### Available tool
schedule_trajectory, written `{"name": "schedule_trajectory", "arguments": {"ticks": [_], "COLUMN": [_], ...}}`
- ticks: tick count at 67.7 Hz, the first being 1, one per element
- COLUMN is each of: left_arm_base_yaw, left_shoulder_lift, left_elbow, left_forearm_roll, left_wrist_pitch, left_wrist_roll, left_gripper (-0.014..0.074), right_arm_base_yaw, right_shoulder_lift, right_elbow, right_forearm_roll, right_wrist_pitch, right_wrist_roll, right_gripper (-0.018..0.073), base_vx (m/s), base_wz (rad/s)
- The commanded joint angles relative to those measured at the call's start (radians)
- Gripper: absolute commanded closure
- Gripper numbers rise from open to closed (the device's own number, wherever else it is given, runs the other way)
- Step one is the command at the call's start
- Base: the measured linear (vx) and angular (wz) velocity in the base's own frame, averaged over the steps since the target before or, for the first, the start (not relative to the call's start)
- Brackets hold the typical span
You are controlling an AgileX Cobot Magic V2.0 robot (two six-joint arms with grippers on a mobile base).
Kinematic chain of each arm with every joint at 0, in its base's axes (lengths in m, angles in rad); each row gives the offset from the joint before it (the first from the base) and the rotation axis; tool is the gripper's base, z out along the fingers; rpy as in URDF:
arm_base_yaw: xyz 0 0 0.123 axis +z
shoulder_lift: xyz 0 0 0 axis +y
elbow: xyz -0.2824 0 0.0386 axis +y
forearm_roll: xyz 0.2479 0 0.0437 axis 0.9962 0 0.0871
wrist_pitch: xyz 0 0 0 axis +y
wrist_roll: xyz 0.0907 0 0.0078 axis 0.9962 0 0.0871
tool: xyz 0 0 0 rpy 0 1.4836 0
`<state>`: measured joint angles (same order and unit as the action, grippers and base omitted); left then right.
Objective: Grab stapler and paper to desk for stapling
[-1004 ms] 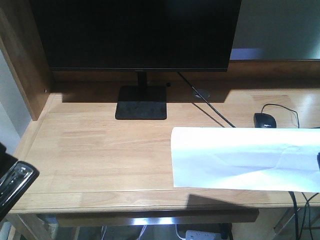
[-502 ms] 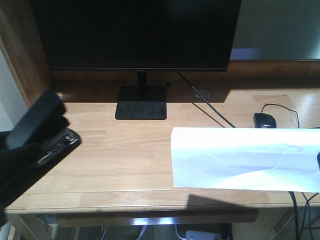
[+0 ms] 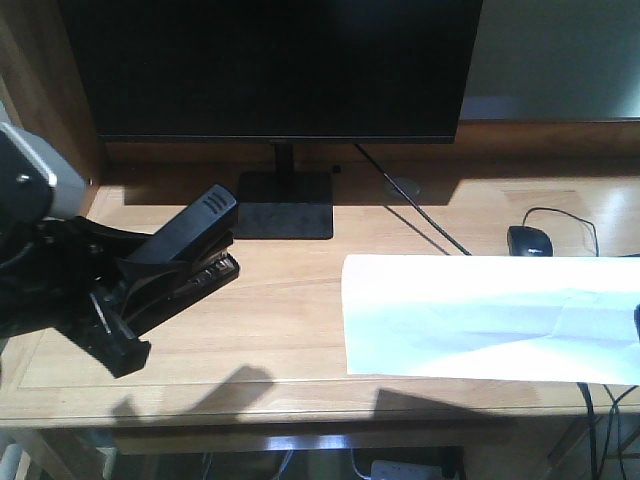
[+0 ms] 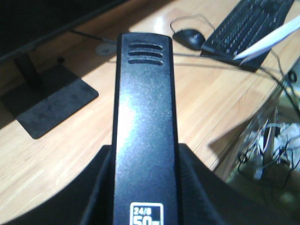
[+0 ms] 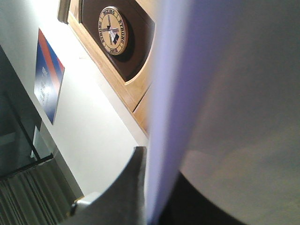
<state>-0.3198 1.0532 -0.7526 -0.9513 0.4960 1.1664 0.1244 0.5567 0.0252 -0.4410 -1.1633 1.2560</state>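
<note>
My left hand (image 3: 95, 300) gripped the stapler (image 3: 185, 240) tight, tilted above the left side of the desk (image 3: 260, 300). My right hand (image 5: 161, 201) pinched the paper (image 3: 480, 315) on the right. The paper was floppy and close to the near edge, so it could slide off if let go.

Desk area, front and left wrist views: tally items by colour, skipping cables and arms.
Black: 4 (monitor, stapler, mouse, keyboard)
White: 1 (paper)
Total: 5
</note>
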Motion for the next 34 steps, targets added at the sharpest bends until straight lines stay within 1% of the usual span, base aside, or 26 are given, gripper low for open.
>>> {"name": "schedule_trajectory", "arguments": {"ticks": [1,5,9,15,22,25,30,34], "left_arm_base_yaw": [0.029,0.054,0.083,0.132,0.190,0.222,0.267,0.303], "left_shoulder_lift": [0.032,0.065,0.094,0.132,0.187,0.219,0.262,0.295], "left_elbow": [-0.045,-0.045,-0.045,-0.045,-0.045,-0.045,-0.045,-0.045], "left_forearm_roll": [-0.114,-0.156,-0.182,-0.242,-0.351,-0.429,-0.514,-0.562], "left_wrist_pitch": [-0.069,-0.067,-0.059,-0.023,0.061,0.120,0.218,0.290], "left_wrist_roll": [0.087,0.130,0.184,0.285,0.426,0.518,0.647,0.732], "left_gripper": [0.0603,0.0603,0.0603,0.0603,0.0603,0.0603,0.0603,0.0603], "right_arm_base_yaw": [0.000,0.000,0.000,0.000,0.000,0.000,0.000,0.000], "right_shoulder_lift": [0.004,0.004,0.004,0.004,0.004,0.004,0.004,0.004], "right_elbow": [0.025,0.025,0.025,0.025,0.025,0.025,0.025,0.025], "right_forearm_roll": [0.019,0.019,0.019,0.019,0.019,0.019,0.019,0.019], "right_wrist_pitch": [-0.118,-0.118,-0.119,-0.119,-0.119,-0.119,-0.119,-0.119], "right_wrist_roll": [-0.008,-0.008,-0.008,-0.008,-0.008,-0.008,-0.008,-0.008], "right_gripper": [0.0566,0.0566,0.0566,0.0566,0.0566,0.0566,0.0566,0.0566], "base_vx": [0.00,0.00,0.00,0.00,0.00,0.00,0.00,0.00], "base_wz": [0.00,0.00,0.00,0.00,0.00,0.00,0.00,0.00]}}
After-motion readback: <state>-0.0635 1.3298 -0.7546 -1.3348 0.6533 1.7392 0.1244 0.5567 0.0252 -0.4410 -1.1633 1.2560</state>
